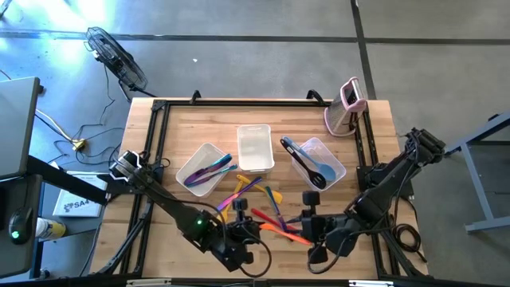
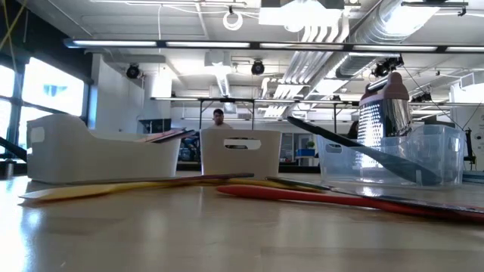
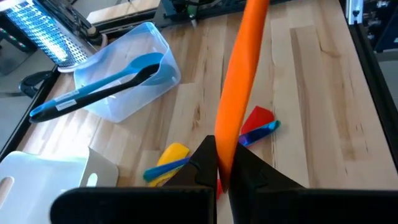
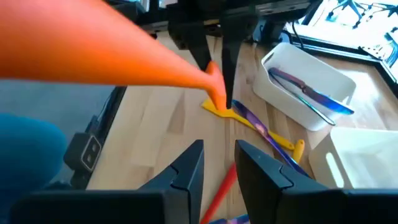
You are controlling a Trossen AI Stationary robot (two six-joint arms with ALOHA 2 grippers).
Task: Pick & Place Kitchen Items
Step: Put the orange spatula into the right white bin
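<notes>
The long orange plastic spatula [image 3: 244,74] is pinched at one end between the left gripper [image 3: 225,163] jaws, lifted off the wooden table [image 1: 374,143], its long axis running towards the right gripper [image 4: 219,163], whose jaws hang spread just below the near end.

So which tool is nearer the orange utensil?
Left. The left tool is shut on the orange utensil; the right tool hovers open just short of it.

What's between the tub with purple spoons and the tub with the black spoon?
The high view shows an empty white tub standing between them.
</notes>
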